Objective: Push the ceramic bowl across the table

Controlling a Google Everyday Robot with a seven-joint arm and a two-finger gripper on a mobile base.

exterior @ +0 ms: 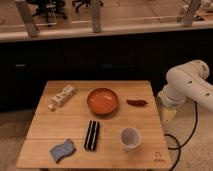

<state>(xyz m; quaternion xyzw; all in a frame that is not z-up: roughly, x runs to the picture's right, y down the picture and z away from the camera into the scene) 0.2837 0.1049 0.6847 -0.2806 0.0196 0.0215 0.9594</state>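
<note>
The orange-red ceramic bowl [103,101] sits upright at the back middle of the light wooden table [50,130]. My white arm [187,82] reaches in from the right. Its gripper [168,116] hangs beside the table's right edge, to the right of the bowl and apart from it, with a red chilli pepper between them.
A red chilli pepper [136,102] lies right of the bowl. A white cup [130,138] stands at the front right, a black bar [92,135] in front of the bowl, a grey-blue sponge [62,150] at the front left, and a white bottle [62,95] lies at the back left. A dark cabinet wall [100,55] stands behind the table.
</note>
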